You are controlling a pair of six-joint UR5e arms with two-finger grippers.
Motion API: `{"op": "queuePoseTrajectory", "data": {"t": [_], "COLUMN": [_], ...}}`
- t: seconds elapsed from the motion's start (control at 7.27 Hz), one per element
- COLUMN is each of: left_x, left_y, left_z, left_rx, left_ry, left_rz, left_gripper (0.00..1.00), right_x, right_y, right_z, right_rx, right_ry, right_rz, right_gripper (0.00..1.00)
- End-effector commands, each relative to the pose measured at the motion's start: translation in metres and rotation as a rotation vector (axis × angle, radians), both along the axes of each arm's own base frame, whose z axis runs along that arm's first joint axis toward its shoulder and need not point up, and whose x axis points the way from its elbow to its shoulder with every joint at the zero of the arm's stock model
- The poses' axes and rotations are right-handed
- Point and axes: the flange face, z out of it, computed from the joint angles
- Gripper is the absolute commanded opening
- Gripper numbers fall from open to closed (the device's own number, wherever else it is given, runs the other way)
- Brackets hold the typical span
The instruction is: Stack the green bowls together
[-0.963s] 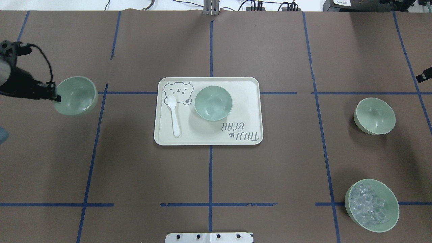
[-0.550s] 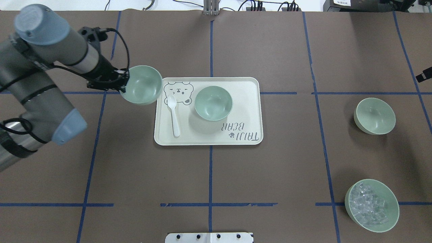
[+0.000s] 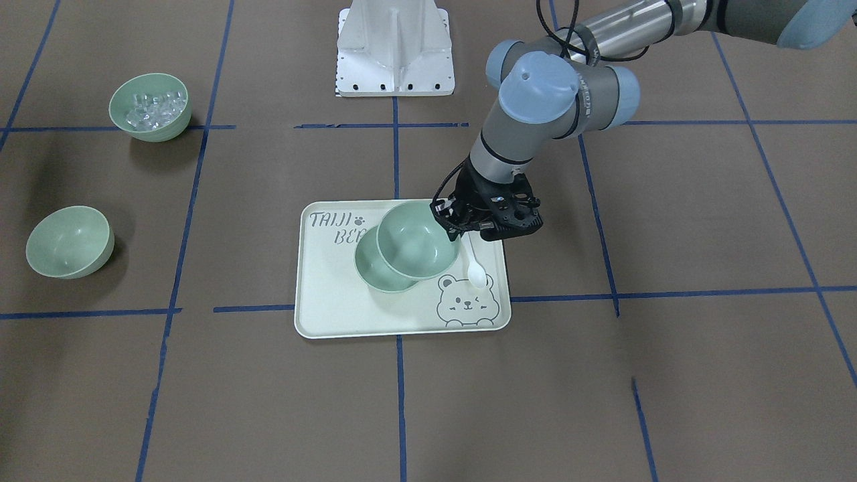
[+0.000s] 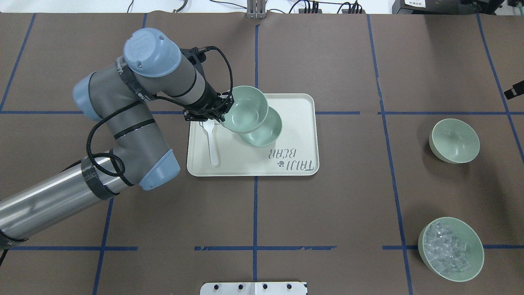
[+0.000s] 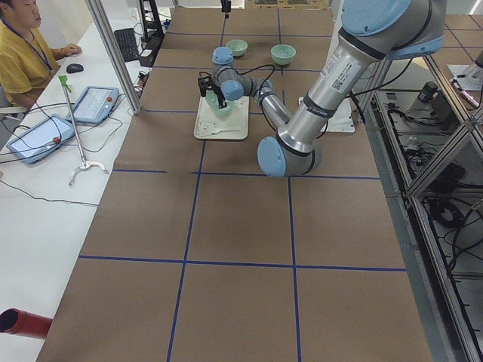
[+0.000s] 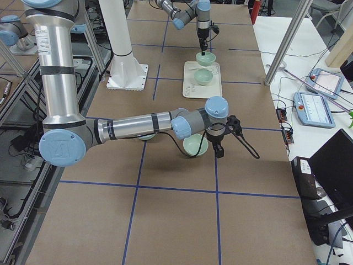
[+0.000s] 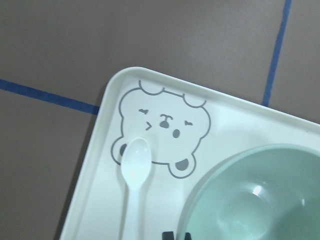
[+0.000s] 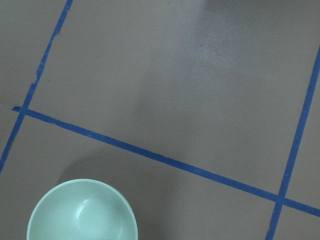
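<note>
Two empty bowls point(image 4: 245, 108) over the tray point(image 4: 299, 135) — ice cubes point(image 4: 447, 248) in another bowl point(image 4: 477, 262).

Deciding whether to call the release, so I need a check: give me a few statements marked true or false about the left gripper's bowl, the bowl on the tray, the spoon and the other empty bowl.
1. The left gripper clamps a green bowl by its rim, above the tray. True.
2. That green bowl sits nested in the tray's bowl. False: it hangs above it, off-centre, not yet seated.
3. A white spoon lies on the tray. True.
4. The third empty bowl is on the tray too. False: it rests on the table, off toward the robot's right.
</note>
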Motion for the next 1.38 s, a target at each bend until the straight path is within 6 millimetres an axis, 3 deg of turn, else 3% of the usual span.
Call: {"op": "queuePoseTrajectory", "data": {"t": [0.0, 0.28, 0.69, 1.24], "left_x": [0.017, 0.033, 0.043, 0.039], "left_y": [-0.005, -0.006, 0.004, 0.004], "left_z": [-0.009, -0.017, -0.009, -0.002], "left_rx": [-0.001, -0.005, -0.004, 0.012], "left_ry": [-0.008, -0.013, -0.023, -0.036], "left_rz": [-0.014, -0.002, 0.019, 0.028], "left_gripper": [0.00, 0.00, 0.00, 0.78], "right_x": [0.000, 0.000, 0.000, 0.000], "right_y": [0.000, 0.000, 0.000, 0.000], "right_z": [-0.001, -0.004, -0.004, -0.004], "right_rx": [0.002, 0.007, 0.007, 0.004], "right_ry": [0.000, 0.000, 0.000, -0.002], "right_rz": [0.000, 0.002, 0.002, 0.003], "right_gripper": [1.00, 1.00, 1.00, 1.00]}}
